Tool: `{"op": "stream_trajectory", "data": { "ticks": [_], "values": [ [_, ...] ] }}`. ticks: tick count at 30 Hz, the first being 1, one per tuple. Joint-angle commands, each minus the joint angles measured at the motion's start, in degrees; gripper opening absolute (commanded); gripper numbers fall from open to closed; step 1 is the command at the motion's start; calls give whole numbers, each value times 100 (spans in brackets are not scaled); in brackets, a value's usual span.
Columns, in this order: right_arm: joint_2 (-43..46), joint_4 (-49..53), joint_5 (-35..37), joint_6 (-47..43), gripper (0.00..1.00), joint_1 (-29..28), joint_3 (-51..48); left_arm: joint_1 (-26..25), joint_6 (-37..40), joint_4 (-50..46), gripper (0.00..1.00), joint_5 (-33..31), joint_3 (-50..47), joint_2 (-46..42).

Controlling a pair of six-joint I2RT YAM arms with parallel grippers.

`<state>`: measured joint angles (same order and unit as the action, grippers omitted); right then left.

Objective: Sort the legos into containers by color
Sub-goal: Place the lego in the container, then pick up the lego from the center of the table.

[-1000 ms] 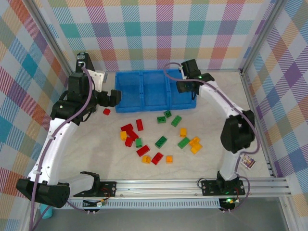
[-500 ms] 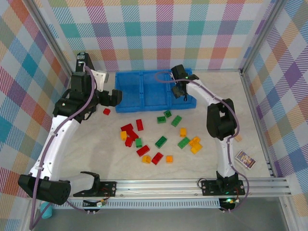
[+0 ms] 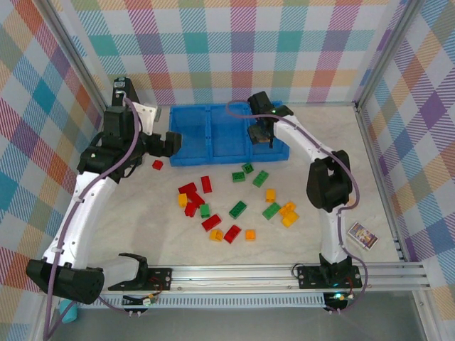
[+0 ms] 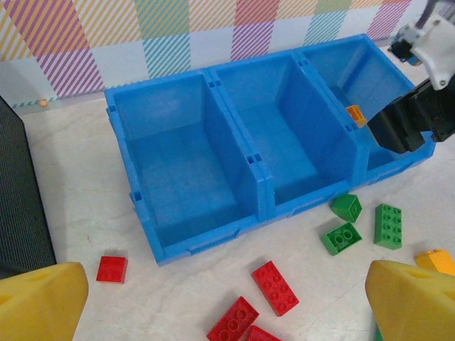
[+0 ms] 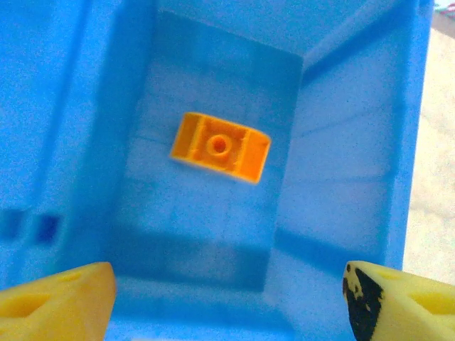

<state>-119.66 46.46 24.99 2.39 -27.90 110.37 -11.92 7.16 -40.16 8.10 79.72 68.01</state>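
The containers (image 3: 220, 158) are three joined blue bins at the back of the table. My right gripper (image 3: 261, 135) hangs open over the right bin (image 5: 341, 177). One orange lego (image 5: 219, 147) lies loose on that bin's floor, apart from both yellow fingertips (image 5: 60, 295). The left and middle bins (image 4: 206, 231) hold nothing. My left gripper (image 3: 173, 144) hovers open by the left bin's front corner, above a small red lego (image 4: 112, 268). Red (image 3: 188, 190), green (image 3: 237, 209) and orange legos (image 3: 288, 213) lie scattered in front of the bins.
A small printed card (image 3: 363, 235) lies near the right edge of the table. A black case (image 4: 21, 199) stands left of the bins. Plaid walls close in the back and sides, and a metal rail (image 3: 284, 273) runs along the front.
My right gripper swung left over the right bin and opened wider; the orange lego now lies free on the bin floor. The left arm has hardly moved.
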Motion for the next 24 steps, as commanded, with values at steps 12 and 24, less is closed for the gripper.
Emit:
{"op": "stream_trajectory", "data": {
  "ticks": [12,24],
  "values": [
    [1033,285,-1275,3695,80,-409,-2039,-12,-44,312,100,286,-347,-540],
    [566,-406,-1559,4207,75,-409,-2741,-11,-65,342,100,306,-427,-622]
  ]
}}
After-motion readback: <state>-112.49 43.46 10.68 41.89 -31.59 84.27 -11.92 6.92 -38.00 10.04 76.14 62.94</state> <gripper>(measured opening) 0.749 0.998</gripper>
